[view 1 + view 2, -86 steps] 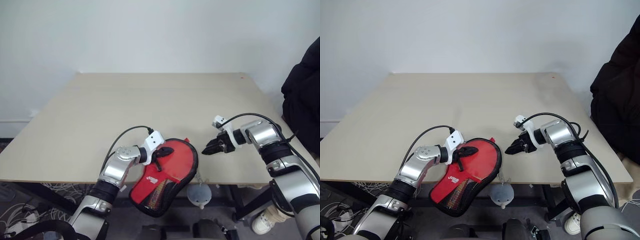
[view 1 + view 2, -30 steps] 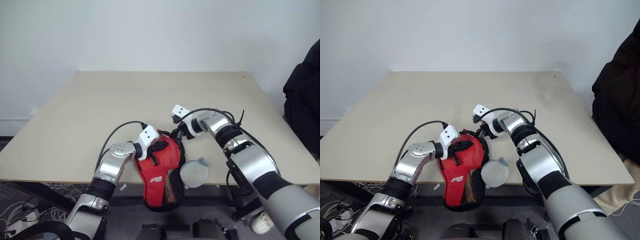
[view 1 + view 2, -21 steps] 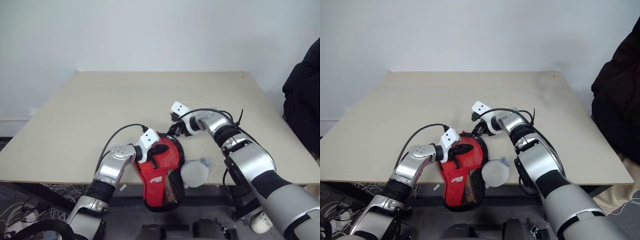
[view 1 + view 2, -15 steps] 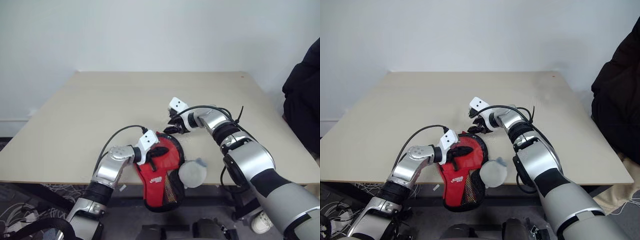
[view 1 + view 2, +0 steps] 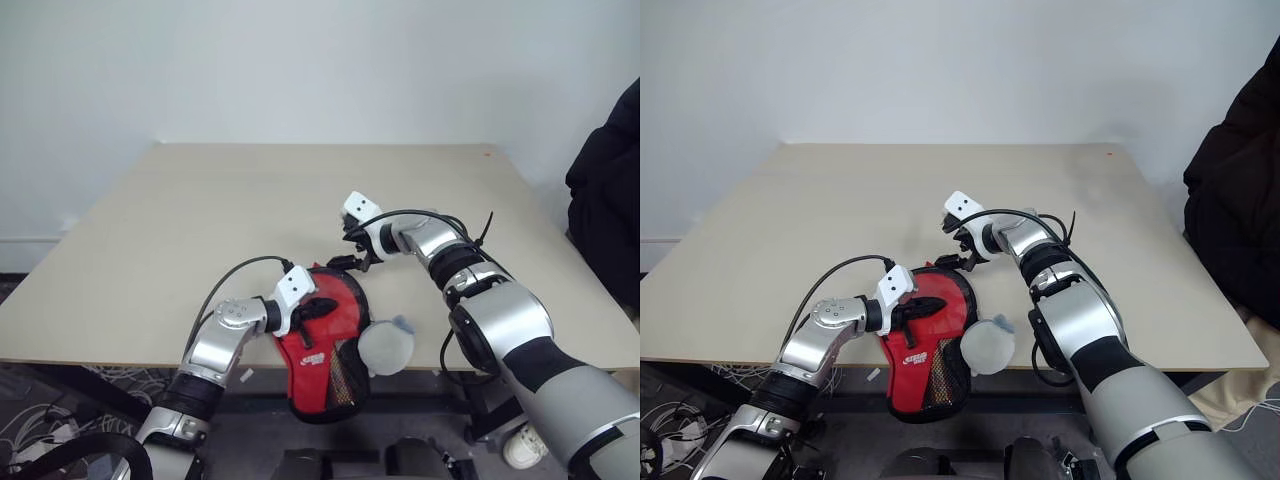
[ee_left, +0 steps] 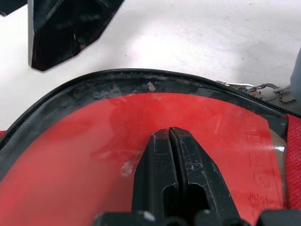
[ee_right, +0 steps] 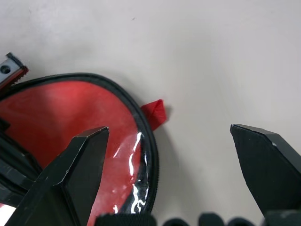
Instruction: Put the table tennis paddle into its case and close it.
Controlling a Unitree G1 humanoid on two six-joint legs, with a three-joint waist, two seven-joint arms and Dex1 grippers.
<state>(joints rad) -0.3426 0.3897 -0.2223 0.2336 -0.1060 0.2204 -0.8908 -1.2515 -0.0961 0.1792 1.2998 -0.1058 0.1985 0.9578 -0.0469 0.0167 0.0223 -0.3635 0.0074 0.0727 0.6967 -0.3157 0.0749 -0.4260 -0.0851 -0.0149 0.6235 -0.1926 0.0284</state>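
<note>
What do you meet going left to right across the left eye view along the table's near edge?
Left gripper, shut, on the case → grey-white charm lying at the table edge → dark garment at far right.

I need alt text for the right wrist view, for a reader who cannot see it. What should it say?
The right gripper is open, its two black fingers spread wide above the beige table. Below them lies the rounded end of the red case with black edging, and a small red fabric tab sticks out from its edge.
</note>
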